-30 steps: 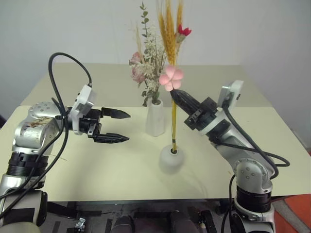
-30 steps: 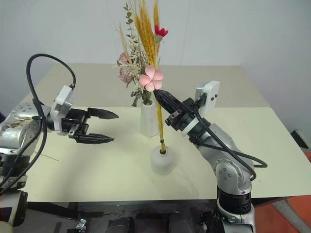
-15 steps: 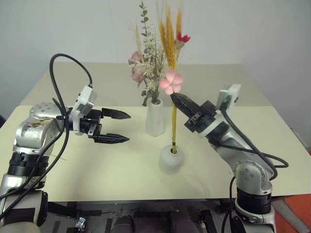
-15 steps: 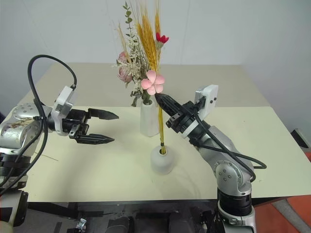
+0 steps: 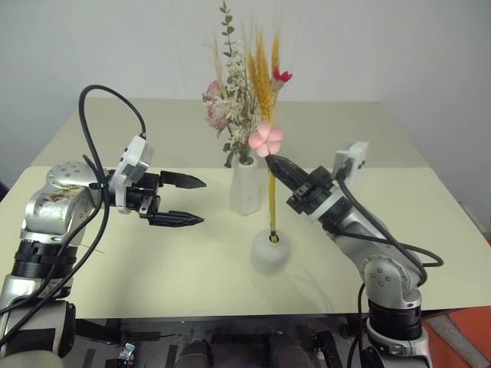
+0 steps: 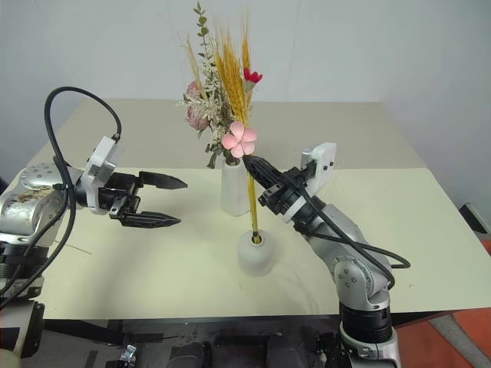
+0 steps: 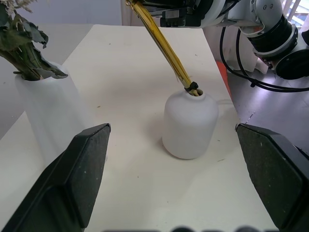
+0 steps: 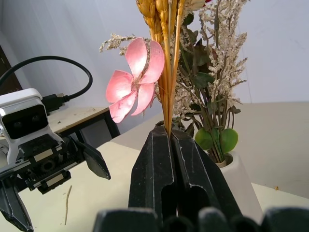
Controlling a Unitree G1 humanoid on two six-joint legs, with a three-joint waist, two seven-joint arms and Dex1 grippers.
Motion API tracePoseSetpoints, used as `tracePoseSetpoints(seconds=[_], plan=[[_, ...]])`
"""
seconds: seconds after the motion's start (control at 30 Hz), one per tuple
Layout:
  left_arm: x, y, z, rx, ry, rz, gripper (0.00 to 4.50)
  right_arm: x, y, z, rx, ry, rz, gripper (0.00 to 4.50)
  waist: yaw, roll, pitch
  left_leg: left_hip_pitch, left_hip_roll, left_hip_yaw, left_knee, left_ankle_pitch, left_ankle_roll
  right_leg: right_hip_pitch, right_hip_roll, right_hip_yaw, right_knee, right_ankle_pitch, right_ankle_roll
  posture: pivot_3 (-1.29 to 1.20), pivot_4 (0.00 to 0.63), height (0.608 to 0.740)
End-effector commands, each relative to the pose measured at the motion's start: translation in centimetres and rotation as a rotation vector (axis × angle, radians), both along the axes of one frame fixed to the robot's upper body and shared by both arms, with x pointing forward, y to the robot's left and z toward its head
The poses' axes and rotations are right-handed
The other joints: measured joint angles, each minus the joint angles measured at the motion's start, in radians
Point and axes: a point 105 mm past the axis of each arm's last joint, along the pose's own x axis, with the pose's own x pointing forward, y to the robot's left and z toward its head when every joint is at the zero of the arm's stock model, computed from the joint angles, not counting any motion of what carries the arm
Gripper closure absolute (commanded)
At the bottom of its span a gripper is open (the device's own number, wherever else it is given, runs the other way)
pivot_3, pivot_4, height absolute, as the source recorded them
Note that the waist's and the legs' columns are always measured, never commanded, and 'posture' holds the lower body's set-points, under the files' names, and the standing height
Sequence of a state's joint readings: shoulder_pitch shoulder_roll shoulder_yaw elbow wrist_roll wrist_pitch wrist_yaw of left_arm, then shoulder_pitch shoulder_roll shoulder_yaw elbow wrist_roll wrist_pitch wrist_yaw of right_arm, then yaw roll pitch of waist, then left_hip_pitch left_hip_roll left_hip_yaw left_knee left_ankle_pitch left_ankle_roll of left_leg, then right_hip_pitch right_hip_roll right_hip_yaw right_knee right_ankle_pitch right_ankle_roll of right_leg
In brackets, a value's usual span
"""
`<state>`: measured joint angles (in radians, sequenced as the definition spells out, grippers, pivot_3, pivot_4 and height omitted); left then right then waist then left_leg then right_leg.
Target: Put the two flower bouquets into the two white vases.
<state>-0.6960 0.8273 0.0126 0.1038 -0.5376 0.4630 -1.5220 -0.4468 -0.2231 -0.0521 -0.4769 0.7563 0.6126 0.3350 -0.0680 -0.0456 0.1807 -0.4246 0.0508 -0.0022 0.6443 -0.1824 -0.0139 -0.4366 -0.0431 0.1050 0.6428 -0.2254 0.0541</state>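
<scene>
The slim wheat-stalk bouquet point(image 5: 271, 201) stands with its stem ends in the hole of the short squat white vase point(image 5: 270, 251) near the table's front middle. My right gripper point(image 5: 274, 162) is shut on its stalks just below the pink blossom point(image 8: 134, 79). Just behind it, the tall white vase point(image 5: 245, 188) holds the bushy bouquet point(image 5: 230, 107) of pink roses and cream sprigs. My left gripper point(image 5: 199, 201) hovers open to the left of both vases, pointing at them with nothing between its fingers.
The cream table point(image 5: 153, 261) has bare room to the left and right of the vases and behind them. Its front edge runs just below the squat vase. A plain wall stands behind.
My right gripper has sunk a little with the wheat-stalk bouquet, and the stalks sit lower in the squat vase. The left gripper has kept still.
</scene>
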Motion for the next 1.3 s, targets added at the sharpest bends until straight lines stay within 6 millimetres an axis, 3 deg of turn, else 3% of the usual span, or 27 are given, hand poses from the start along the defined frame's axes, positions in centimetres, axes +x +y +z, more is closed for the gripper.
tracePoseSetpoints(seconds=[0.03,0.37,0.87,1.3], plan=[[-0.1,-0.1,1.0,0.004,-0.041,-0.009,0.0,-0.5,-0.2,0.8,0.018,-0.053,-0.006,4.48,0.0,0.0,0.0,0.0,0.0,0.0,0.0,0.0,0.0,0.0,0.0,0.0,0.0,0.0,0.0,0.0,0.15,0.74],[0.1,-0.2,1.0,0.007,-0.035,-0.015,0.0,-1.4,0.0,0.7,-0.028,-0.106,-0.008,4.48,0.0,0.0,0.0,0.0,0.0,0.0,0.0,0.0,0.0,0.0,0.0,0.0,0.0,0.0,0.0,0.0,0.15,0.74],[0.2,-0.3,1.3,0.014,-0.029,-0.026,0.0,-0.8,-0.2,0.5,-0.032,-0.169,-0.091,4.48,0.001,0.0,0.0,0.0,0.0,0.0,0.0,0.0,0.0,0.0,0.0,0.0,0.001,0.0,0.0,0.0,0.15,0.74],[0.4,-0.2,1.6,0.032,-0.022,-0.034,0.0,-1.6,0.4,0.4,-0.059,-0.251,-0.12,4.48,0.001,0.0,0.0,0.0,0.0,0.0,0.0,0.0,0.0,0.0,0.0,0.0,0.001,0.0,0.0,0.0,0.15,0.74]])
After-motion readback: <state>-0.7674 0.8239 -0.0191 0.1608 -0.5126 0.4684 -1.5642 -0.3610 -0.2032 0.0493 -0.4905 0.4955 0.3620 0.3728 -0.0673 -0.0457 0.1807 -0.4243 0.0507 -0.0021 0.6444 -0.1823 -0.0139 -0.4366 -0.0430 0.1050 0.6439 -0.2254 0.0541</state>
